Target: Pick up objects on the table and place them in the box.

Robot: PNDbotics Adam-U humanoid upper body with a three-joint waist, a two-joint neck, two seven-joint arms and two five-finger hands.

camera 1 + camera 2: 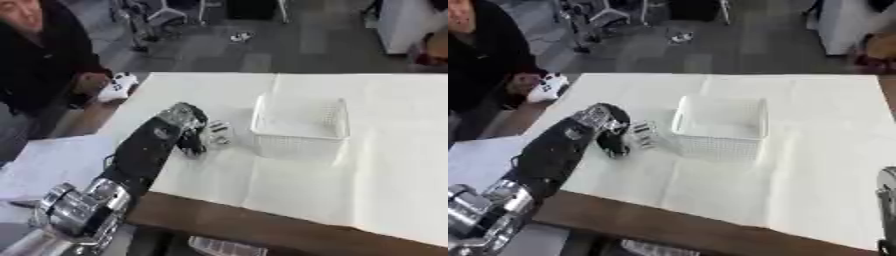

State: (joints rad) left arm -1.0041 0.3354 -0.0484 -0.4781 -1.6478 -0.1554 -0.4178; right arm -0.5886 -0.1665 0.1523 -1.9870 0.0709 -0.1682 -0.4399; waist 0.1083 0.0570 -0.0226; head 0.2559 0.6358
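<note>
White mesh box (300,125) stands on the table (385,165). Left hand (194,132) holds a small clear object (218,133) just left of the box. Lift it above the rim before moving across.

- A white cloth (350,175) covers the brown table (262,227).
- Upper left of the frame, a person in black (35,60) holds a white controller (116,87).
- Grey floor (262,45) lies beyond.
</note>
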